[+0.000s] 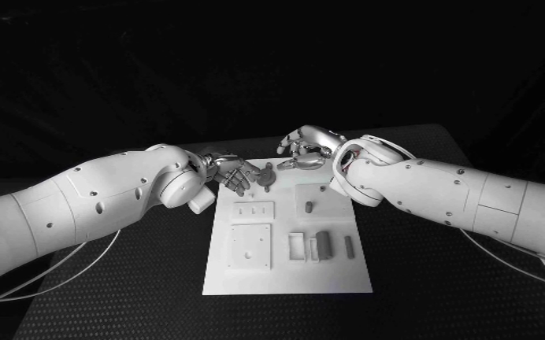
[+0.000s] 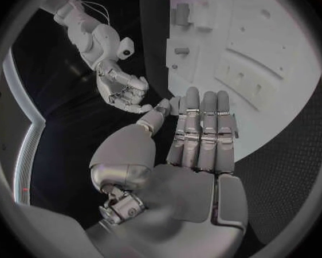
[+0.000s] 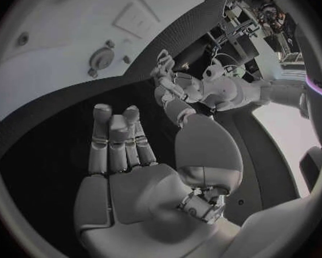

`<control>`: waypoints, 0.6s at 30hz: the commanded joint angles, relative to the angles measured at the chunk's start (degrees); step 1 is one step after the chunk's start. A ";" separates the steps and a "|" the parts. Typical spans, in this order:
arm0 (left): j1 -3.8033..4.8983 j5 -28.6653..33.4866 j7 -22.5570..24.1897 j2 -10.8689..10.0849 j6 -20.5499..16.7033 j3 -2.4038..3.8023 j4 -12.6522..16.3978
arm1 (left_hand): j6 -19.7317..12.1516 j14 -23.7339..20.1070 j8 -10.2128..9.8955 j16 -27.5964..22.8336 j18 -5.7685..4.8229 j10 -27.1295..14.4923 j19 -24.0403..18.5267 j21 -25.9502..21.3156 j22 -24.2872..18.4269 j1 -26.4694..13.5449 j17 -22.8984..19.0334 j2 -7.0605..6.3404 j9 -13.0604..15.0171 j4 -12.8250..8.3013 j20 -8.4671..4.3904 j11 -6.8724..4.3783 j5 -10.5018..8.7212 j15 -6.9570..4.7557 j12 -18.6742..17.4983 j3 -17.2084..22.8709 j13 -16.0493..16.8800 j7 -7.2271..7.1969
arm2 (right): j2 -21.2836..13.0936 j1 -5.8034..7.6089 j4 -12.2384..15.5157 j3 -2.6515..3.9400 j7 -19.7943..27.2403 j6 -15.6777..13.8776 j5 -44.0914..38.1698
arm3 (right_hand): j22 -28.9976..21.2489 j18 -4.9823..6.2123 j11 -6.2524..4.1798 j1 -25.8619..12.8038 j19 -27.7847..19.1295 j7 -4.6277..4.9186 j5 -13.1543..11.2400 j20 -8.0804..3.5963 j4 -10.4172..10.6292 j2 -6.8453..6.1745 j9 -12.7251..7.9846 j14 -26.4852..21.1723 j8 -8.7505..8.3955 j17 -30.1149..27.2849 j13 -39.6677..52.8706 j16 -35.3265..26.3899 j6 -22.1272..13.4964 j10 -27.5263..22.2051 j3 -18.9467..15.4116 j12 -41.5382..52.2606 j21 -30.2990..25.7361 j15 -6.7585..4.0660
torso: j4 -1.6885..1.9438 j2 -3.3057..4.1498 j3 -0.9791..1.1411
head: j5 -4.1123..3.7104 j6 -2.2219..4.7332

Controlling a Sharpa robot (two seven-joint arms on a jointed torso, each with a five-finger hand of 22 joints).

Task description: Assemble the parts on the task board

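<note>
The white task board [image 1: 284, 273] lies in the middle of the black table, also in the left wrist view [image 2: 283, 34] and the right wrist view [image 3: 54, 57]. My left hand [image 1: 233, 171] hovers at the board's far left corner; its thumb and a finger seem to pinch a small grey part [image 1: 268, 174], seen at the thumb tip [image 2: 164, 104]. My right hand [image 1: 306, 149] floats over the board's far edge with its fingers loosely curled, holding nothing; the left wrist view shows it too [image 2: 121, 90]. A round part [image 1: 306, 206] sits on the board below it.
Two white recessed panels [image 1: 252, 212] [image 1: 250, 245] lie on the board's left half. Several small grey and white blocks [image 1: 321, 244] stand at its near right. Black matting [image 1: 125, 293] surrounds the board on all sides.
</note>
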 commanded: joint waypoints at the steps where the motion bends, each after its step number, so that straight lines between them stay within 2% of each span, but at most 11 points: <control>1: 0.08 -5.00 -4.48 0.31 4.32 0.07 -0.86 | -0.05 0.39 0.17 -0.21 -0.60 -0.25 -0.09 0.29 0.12 0.40 0.10 0.42 0.16 0.03 -0.18 -0.09 0.20 -0.18 0.28 -0.47 0.14 -0.27 | -0.69 0.09 -1.05 0.04 4.15 -3.90 7.59 | 0.95 0.41 0.08 -0.17 -0.50 0.90 -0.18 -0.08 0.03 -0.10 -0.10 -0.41 -0.19 0.08 0.00 -0.22 -0.91 -0.50 -0.46 0.34 -0.35 0.02 | -0.07 0.02 0.03 | 0.12 -0.11; 5: 0.09 -9.44 -7.26 0.96 7.83 0.07 -2.36 | -0.30 0.50 -0.01 -0.26 -0.59 -0.29 -0.10 0.35 0.34 0.31 0.20 0.74 0.27 0.03 -0.22 -0.04 0.20 -0.20 0.17 -0.93 0.26 -0.14 | -1.06 1.16 -3.34 0.56 5.84 -3.97 12.44 | 0.95 0.41 0.05 -0.02 -0.60 0.87 -0.17 -0.04 0.06 0.28 -0.11 -0.51 -0.12 0.06 -0.06 -0.24 -0.82 -0.58 -0.54 0.37 -0.38 0.00 | -0.05 0.02 0.01 | 0.13 -0.26; 10: 0.09 -14.99 -8.46 1.56 9.03 0.06 -3.12 | -0.24 0.79 -0.04 -0.23 -0.50 -0.04 0.03 0.48 0.61 0.47 0.33 0.71 0.43 0.00 -0.33 -0.13 0.20 -0.32 0.20 -1.26 0.43 -0.18 | -1.38 2.39 -5.79 1.28 8.68 -2.10 15.00 | 0.74 0.39 0.19 0.36 -2.14 0.97 -0.16 0.46 -0.52 1.40 -0.30 -1.97 -0.15 -0.41 -0.86 -1.39 -1.03 -1.89 -0.98 -0.53 -1.32 0.17 | -0.08 0.07 -0.01 | 0.14 -0.44; 12: 0.08 -16.90 -8.91 2.22 8.93 0.04 -3.81 | -0.23 0.86 -0.05 -0.24 -0.47 0.02 0.06 0.51 0.67 0.57 0.35 0.71 0.47 0.00 -0.36 -0.16 0.20 -0.34 0.21 -1.30 0.48 -0.19 | -1.40 2.95 -6.38 1.58 10.01 -1.18 18.62 | -0.28 -0.01 0.86 0.22 -5.43 1.58 -0.09 1.74 -0.76 2.07 -0.72 -4.98 -0.70 -2.26 -3.49 -5.40 -2.32 -4.26 -0.82 -3.73 -4.24 0.85 | -0.04 0.06 0.04 | 0.12 -0.62; 15: 0.07 -18.38 -9.23 3.28 8.21 -0.14 -4.87 | -0.27 1.00 -0.11 -0.23 -0.40 0.13 0.12 0.57 0.80 0.89 0.41 0.75 0.54 -0.02 -0.43 -0.20 0.20 -0.38 0.23 -1.26 0.58 -0.20 | -1.09 3.44 -7.46 2.05 11.43 0.38 24.12 | -1.90 -0.60 1.42 0.35 -8.75 2.07 -0.11 3.11 -1.14 2.74 -0.78 -7.49 -0.52 -4.79 -7.01 -10.66 -2.54 -6.31 -0.39 -7.55 -7.88 1.56 | 0.00 0.02 0.01 | 0.18 -0.79; 16: 0.07 -18.39 -9.32 3.59 8.32 -0.29 -5.16 | -0.33 1.12 -0.17 -0.21 -0.38 0.16 0.19 0.61 0.88 1.10 0.45 0.70 0.57 0.00 -0.45 -0.19 0.20 -0.40 0.23 -1.21 0.66 -0.17 | -0.91 3.57 -7.98 2.18 11.93 0.74 25.54 | -3.20 -1.09 1.96 0.40 -11.19 2.43 -0.07 3.92 -1.23 3.35 -0.77 -9.42 -0.41 -6.75 -9.53 -14.78 -2.72 -7.93 0.18 -10.52 -10.56 2.08 | -0.02 0.01 0.03 | 0.20 -0.82; 17: 0.07 -18.39 -9.43 3.82 8.27 -0.54 -5.35 | -0.34 1.18 -0.19 -0.21 -0.36 0.16 0.21 0.62 0.91 1.16 0.46 0.67 0.59 0.02 -0.45 -0.19 0.20 -0.41 0.23 -1.18 0.69 -0.16 | -0.71 3.68 -8.58 2.33 12.17 0.97 26.62 | -5.10 -1.25 2.46 1.16 -12.19 2.69 -0.27 5.12 -1.66 3.50 -0.71 -8.08 -0.06 -9.38 -13.97 -20.11 -3.13 -6.69 0.04 -13.69 -13.52 2.56 | 0.00 0.01 -0.01 | 0.19 -0.84; 18: 0.07 -18.63 -9.60 4.05 8.34 -0.80 -5.48 | -0.36 1.27 -0.22 -0.20 -0.35 0.19 0.28 0.66 0.96 1.20 0.49 0.63 0.61 0.04 -0.46 -0.18 0.20 -0.42 0.23 -1.18 0.73 -0.14 | -0.54 3.79 -9.16 2.48 12.52 1.20 27.48 | -5.95 -1.49 2.63 1.21 -13.91 3.04 -0.12 5.64 -1.50 3.54 -0.67 -9.28 0.21 -10.37 -15.94 -23.02 -3.08 -8.12 -0.09 -15.69 -15.34 3.02 | 0.01 0.01 -0.01 | 0.16 -0.89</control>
